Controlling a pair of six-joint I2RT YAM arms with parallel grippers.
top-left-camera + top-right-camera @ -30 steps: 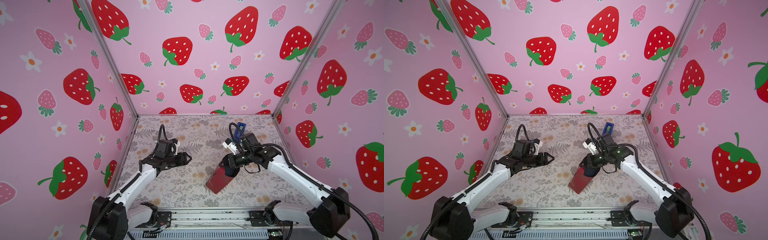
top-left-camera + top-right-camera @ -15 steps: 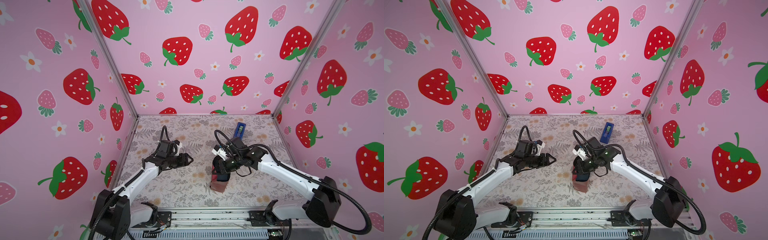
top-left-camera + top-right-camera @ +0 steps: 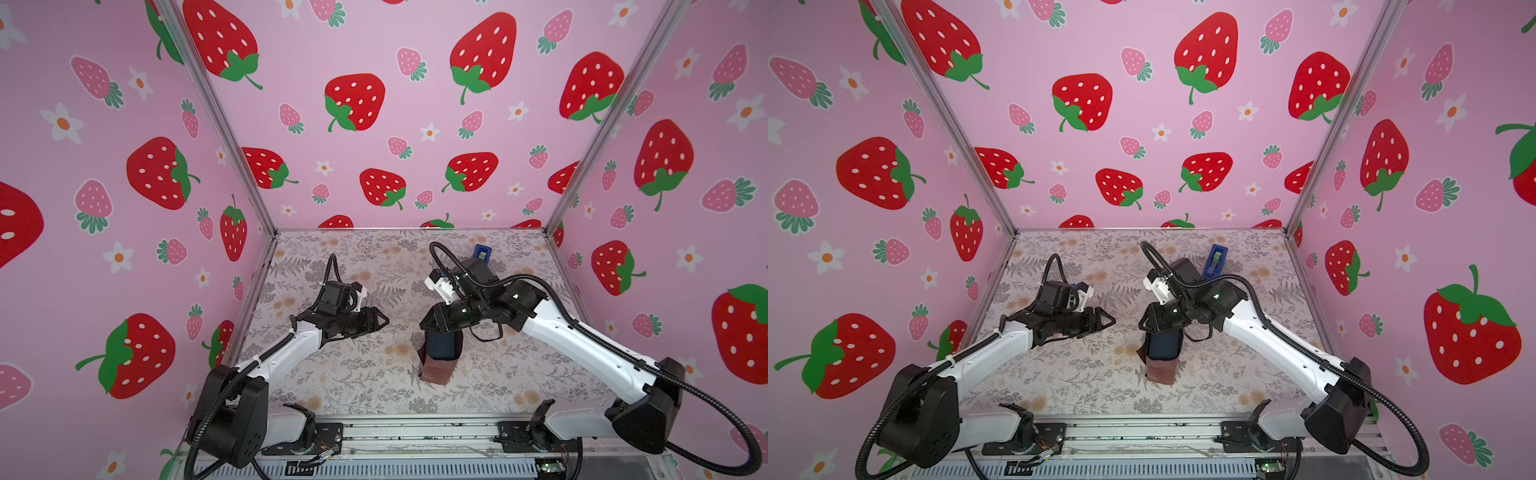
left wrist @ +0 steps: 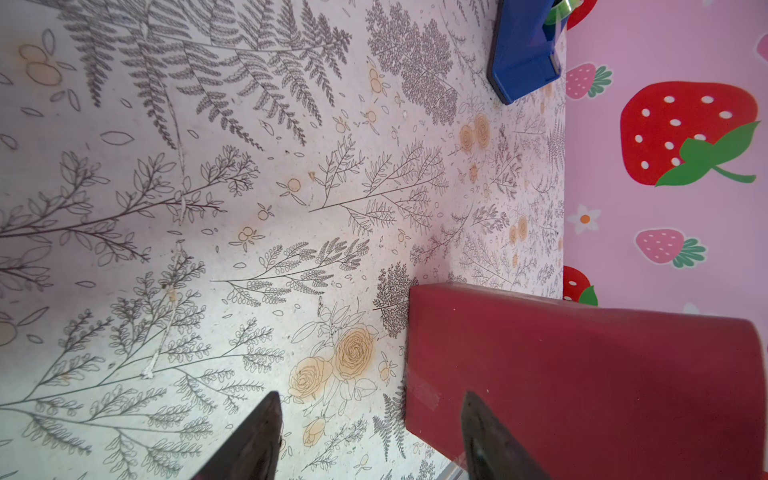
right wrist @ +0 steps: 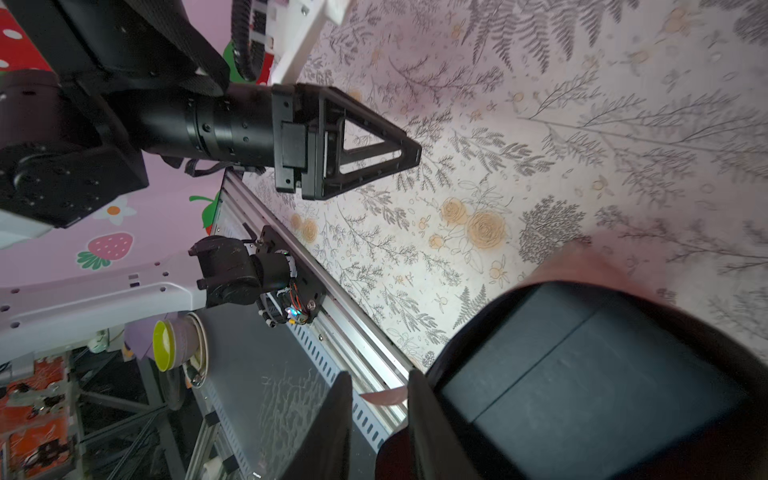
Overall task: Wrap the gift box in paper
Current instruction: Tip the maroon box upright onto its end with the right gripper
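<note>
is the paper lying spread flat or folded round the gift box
Folded round it. In a top view the paper forms a sleeve around the gift box, whose dark end shows uncovered.

Both top views look steeply down on my worktop; wrist cameras skim it closely, sharing the paper.

No writing, label, brand name, number or sign can be read in any of the views.
</note>
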